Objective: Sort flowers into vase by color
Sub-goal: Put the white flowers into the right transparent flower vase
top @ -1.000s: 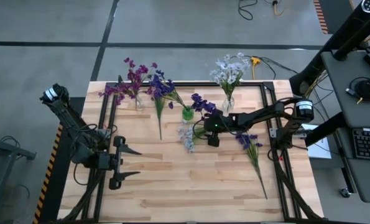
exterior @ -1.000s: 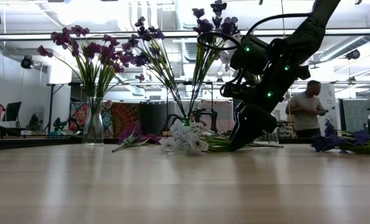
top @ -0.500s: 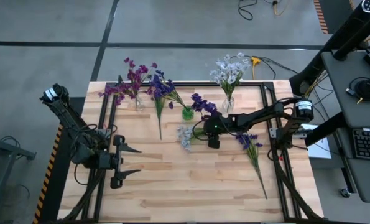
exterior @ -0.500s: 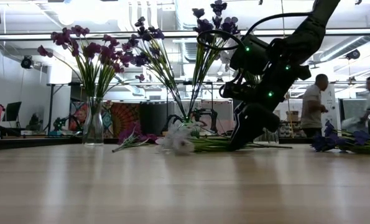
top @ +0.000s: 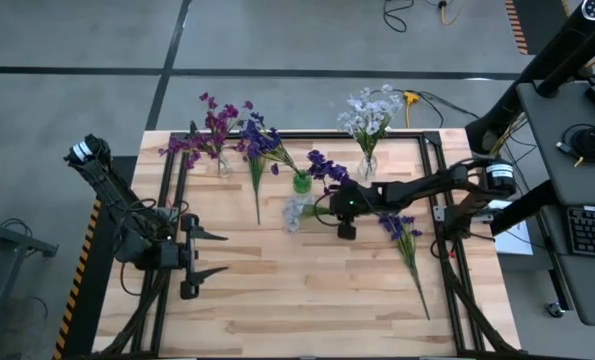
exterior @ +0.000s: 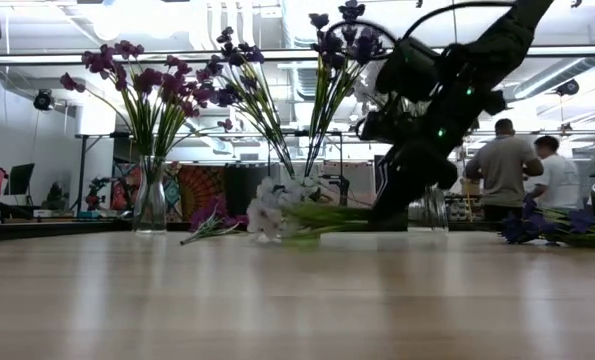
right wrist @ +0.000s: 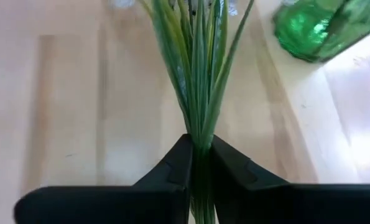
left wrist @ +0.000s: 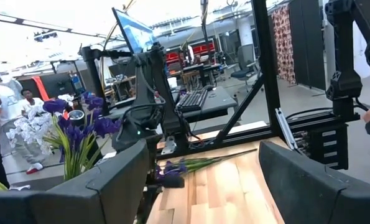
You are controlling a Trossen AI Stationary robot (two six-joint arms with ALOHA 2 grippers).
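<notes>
The right hand [top: 329,211] is closed on the green stems of a pale white-blue sprig [top: 295,211]; in the right wrist view the two fingers [right wrist: 172,171] press the bundle of stems [right wrist: 200,118] between them. The blossoms point left from the hand, and in the low view the sprig [exterior: 277,215] looks lifted a little above the table [top: 277,290], nearly level. It hangs just near of the green vase [top: 302,183], which holds dark blue-violet flowers [top: 322,163]. The matching vase with white flowers [top: 367,118] stands further right, at the far side. To do this step well, I think the hand should raise the sprig higher, turn it so the stem ends point down, and carry it right over the clear vase without brushing the blue flowers in between. The grip is about midway along the sprig, and the heavy blossom end may droop or swing. The left hand [top: 217,254] waits open at the near left of the table and holds nothing.
</notes>
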